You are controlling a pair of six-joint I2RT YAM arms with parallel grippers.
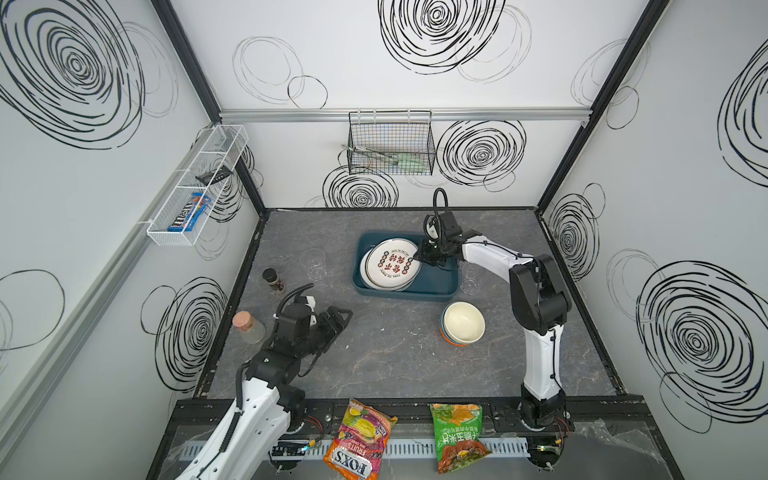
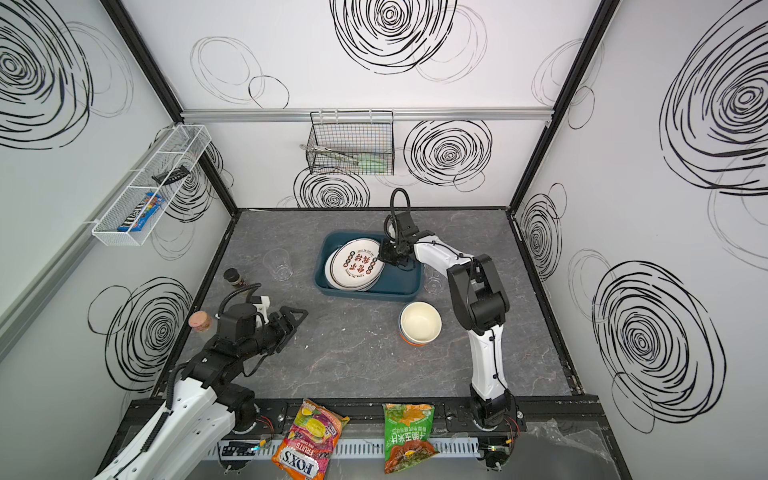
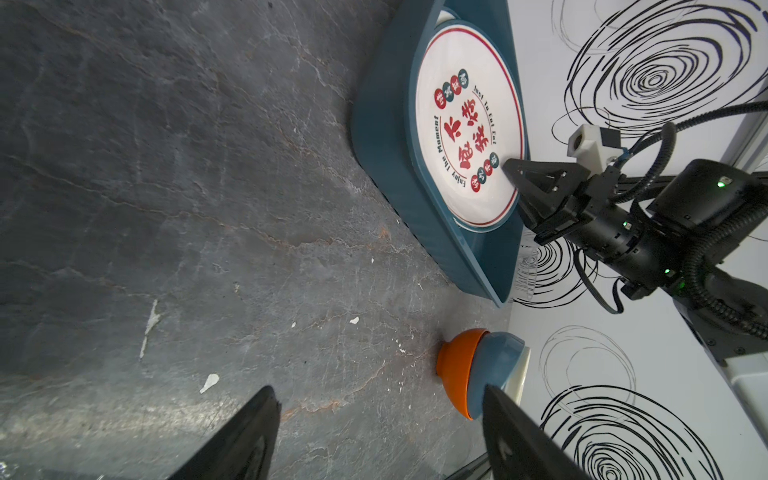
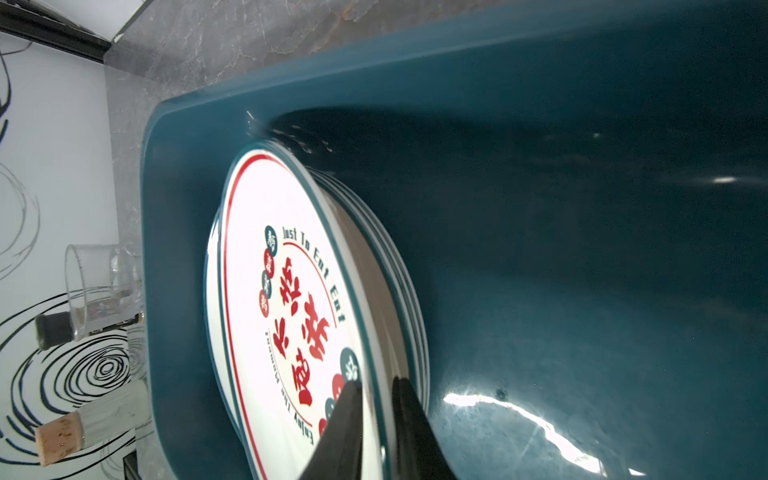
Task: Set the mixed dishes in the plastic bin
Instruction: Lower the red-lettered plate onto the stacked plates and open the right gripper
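top views. bin sits on the table, toward the back. plates are stacked inside it at its left end, and the top plate lies a little askew on the stack. right gripper is at that plate's right edge, over the bin. bowls, nested with the cream one inside, stand on the table just in front of the bin, not yet in. cup stands on the table left of the bin and second cup just beside its right end, both outside. left gripper hangs low at the near left, well apart from every dish.

left wrist. left gripper is spread wide with nothing between its fingers. the bowls lie ahead: orange outermost, then blue, then cream.

right wrist. right gripper is narrow, one finger on each side of the top plate's rim. whether they press it or stand clear cannot be told. the rest of the bin's floor is bare.

tally, as judged: plates in. bowls and both cups are left. room remains beside the stack.
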